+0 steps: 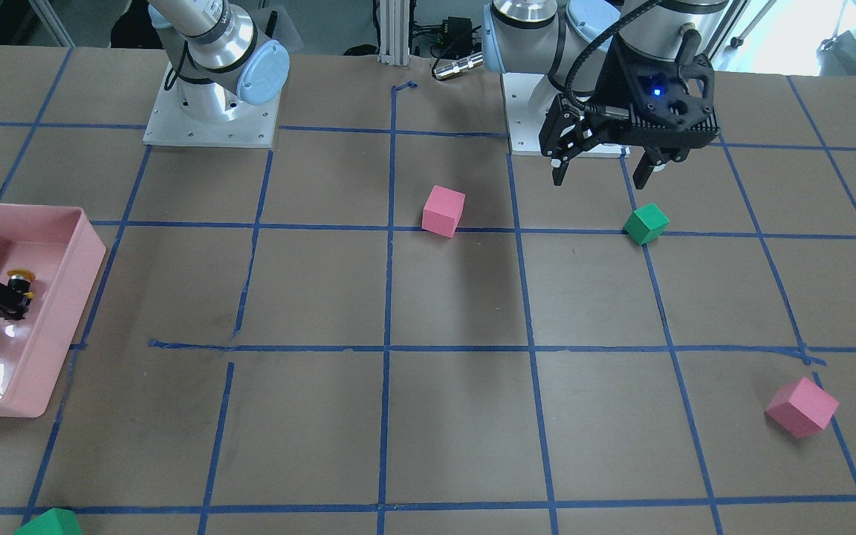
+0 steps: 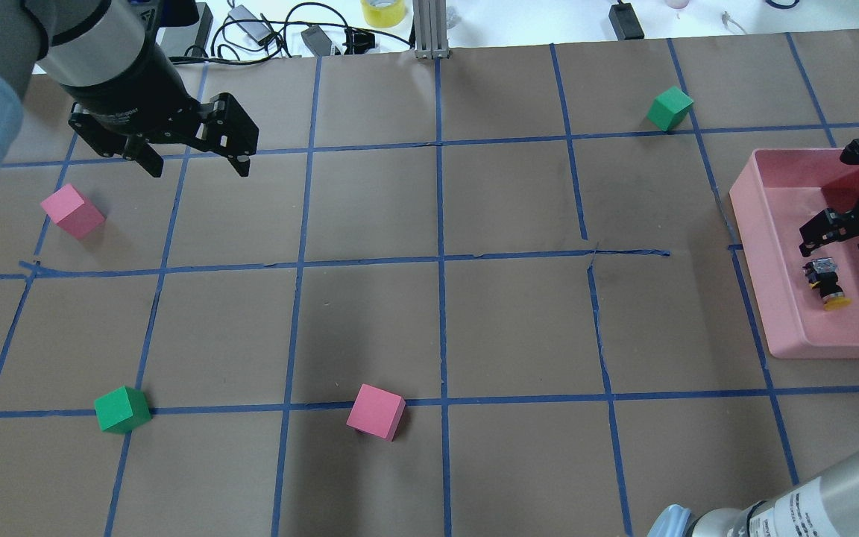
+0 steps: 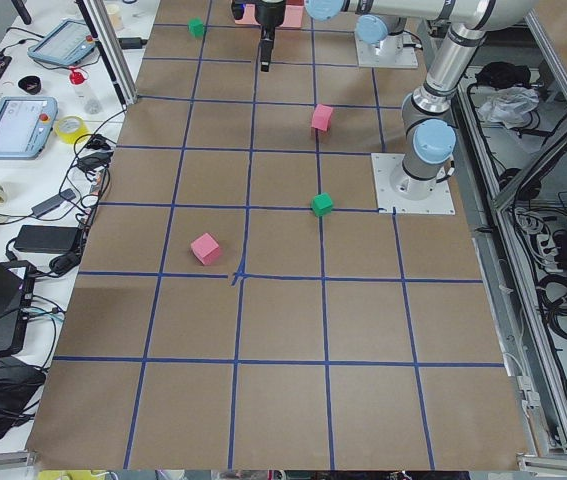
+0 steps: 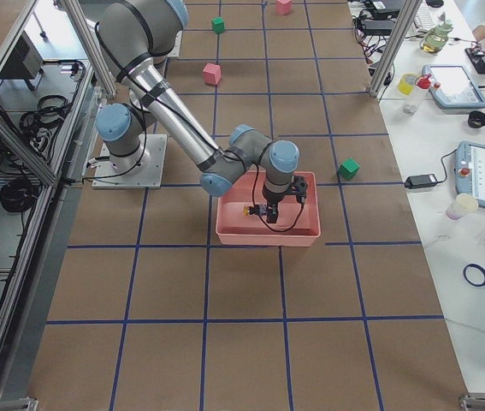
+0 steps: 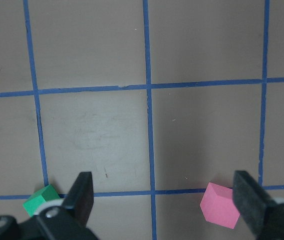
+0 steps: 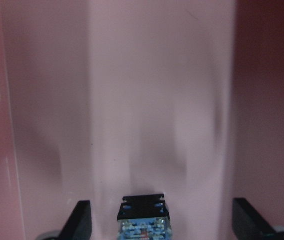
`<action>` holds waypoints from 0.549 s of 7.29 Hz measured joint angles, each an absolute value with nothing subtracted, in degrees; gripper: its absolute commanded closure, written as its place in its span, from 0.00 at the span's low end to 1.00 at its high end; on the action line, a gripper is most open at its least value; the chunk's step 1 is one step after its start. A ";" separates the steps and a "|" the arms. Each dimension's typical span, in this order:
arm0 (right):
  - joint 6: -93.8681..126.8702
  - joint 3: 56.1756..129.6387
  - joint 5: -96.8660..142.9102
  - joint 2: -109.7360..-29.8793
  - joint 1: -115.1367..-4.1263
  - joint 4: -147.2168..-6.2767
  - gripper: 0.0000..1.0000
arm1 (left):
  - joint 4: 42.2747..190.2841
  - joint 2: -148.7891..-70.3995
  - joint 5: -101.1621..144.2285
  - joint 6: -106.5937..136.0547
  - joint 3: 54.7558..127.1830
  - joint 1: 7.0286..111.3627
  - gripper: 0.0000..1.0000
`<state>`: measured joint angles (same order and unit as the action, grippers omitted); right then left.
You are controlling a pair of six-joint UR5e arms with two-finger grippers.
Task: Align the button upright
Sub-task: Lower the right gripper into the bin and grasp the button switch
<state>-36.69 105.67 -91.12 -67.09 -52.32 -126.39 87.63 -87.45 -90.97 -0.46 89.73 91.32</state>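
Overhead exterior shows the button (image 2: 825, 283) lying on its side on the floor of the pink tray (image 2: 787, 328), just past the fingertips of the right claw (image 2: 837, 243). Its long axis runs roughly flat along the tray floor. The whitish base is the end nearest the claw, the black body comes next, and the yellow cap points away from the claw, toward the robot's side of the table (image 2: 429, 321) and slightly outward. The button is not upright.

In the right wrist-mounted view, the base end of the button sits low in the frame between the two fingers (image 6: 79, 220), with a clear gap to each. This claw is spread wide and has hold of nothing.

The left claw (image 2: 198, 162) hangs over the table, well apart from the tray, with its fingers wide apart and empty. Its wrist camera looks down between them at the taped squares. There a green cube (image 5: 40, 199) shows just outside one finger and a pink cube (image 5: 220, 205) just inside the other. Both cubes are down on the table, apart from the claw.
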 measured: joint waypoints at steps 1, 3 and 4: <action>-36.78 105.86 -91.13 -66.97 -52.30 -126.44 0.00 | 87.63 -87.45 -91.01 -0.50 89.73 91.32 0.00; -36.84 106.40 -91.38 -66.90 -52.30 -126.53 0.00 | 87.53 -87.47 -90.92 -0.52 89.73 91.32 0.00; -36.83 106.50 -91.42 -66.89 -52.30 -126.69 0.00 | 87.44 -87.51 -90.85 -0.53 89.74 91.32 0.00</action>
